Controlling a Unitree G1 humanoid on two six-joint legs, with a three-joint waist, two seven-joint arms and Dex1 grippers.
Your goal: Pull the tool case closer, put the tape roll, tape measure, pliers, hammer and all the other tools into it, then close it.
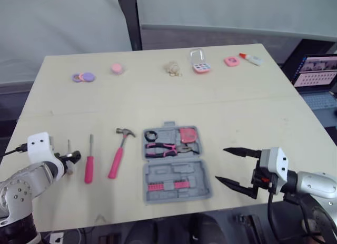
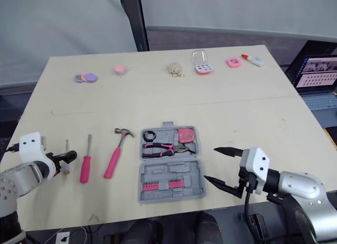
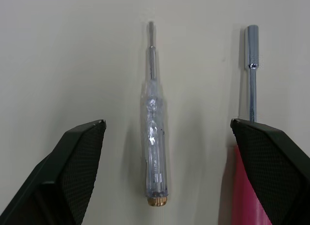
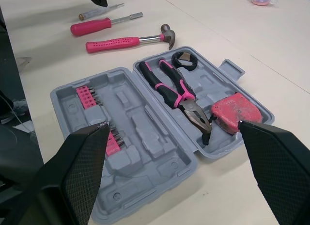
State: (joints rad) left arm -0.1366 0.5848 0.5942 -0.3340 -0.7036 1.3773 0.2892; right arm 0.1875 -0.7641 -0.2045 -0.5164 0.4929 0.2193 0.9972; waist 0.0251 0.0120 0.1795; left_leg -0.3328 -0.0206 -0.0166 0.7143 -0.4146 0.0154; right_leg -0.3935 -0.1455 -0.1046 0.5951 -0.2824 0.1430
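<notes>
Jaws spread, the left gripper (image 3: 167,124) is poised astride the clear-handled tester screwdriver (image 3: 155,137), at the front-left corner of the pale wooden table (image 1: 158,97), ready for pinching; the right gripper (image 1: 221,164) is held agape just beside the open grey plastic tool case (image 1: 202,175)

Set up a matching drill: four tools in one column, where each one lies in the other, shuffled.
1 pliers
2 hammer
3 clear screwdriver
4 pink-handled screwdriver

A on the table, just left of the tool case
B between the open fingers of the left gripper
C inside the tool case
D between the hammer and the clear screwdriver

Pairs: 1-C, 2-A, 3-B, 4-D
</notes>
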